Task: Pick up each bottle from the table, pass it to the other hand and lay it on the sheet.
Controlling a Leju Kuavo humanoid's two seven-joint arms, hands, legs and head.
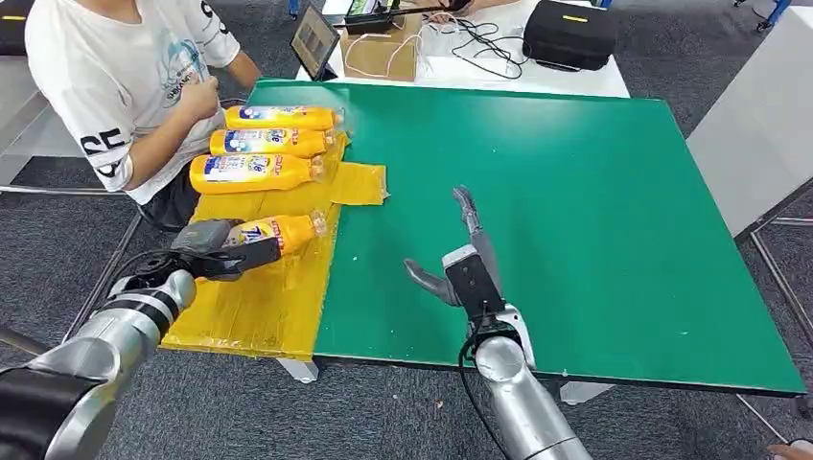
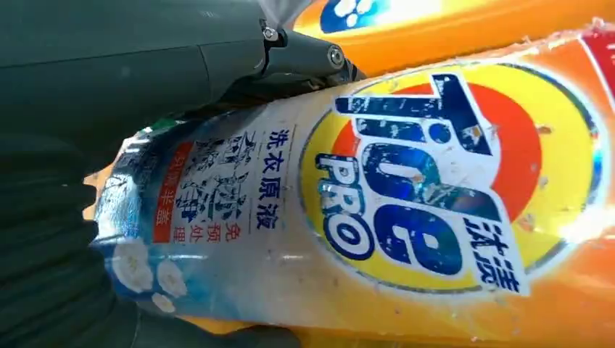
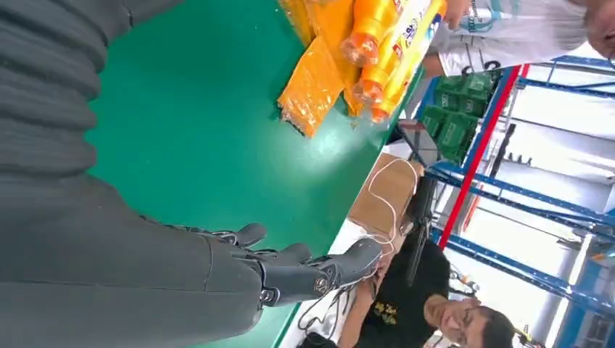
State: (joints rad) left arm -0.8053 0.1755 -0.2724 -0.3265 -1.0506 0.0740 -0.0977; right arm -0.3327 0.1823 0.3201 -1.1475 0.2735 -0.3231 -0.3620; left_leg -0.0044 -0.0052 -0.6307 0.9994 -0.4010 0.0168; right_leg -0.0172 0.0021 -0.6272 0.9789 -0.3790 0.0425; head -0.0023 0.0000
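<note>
Head view: a green-topped desk (image 1: 575,211) carries a crinkled yellow plastic sheet (image 1: 259,297) along its left edge. On the sheet's far end lie three orange plastic detergent bottles with blue and white labels (image 1: 251,172), side by side, long axes across the desk, caps pointing toward the desk's middle. Nearer on the sheet, the left hand (image 1: 216,251) grips a fourth orange detergent bottle (image 1: 280,232) by its base; this bottle lies the same way, cap pointing right, low over or on the sheet, contact unclear. The sheet's near end is bare yellow. Right of the sheet, the right hand (image 1: 465,268) hovers over bare green surface, fingers spread and holding nothing. A person in a white T-shirt (image 1: 115,77) sits beyond the sheet's far left corner.

Left wrist view: the held bottle's label sits against the hand's dark fingers (image 2: 312,58).

Right wrist view: the hand's fingers (image 3: 312,268) stretch out apart above green desk, with the sheet and bottle caps beyond.
</note>
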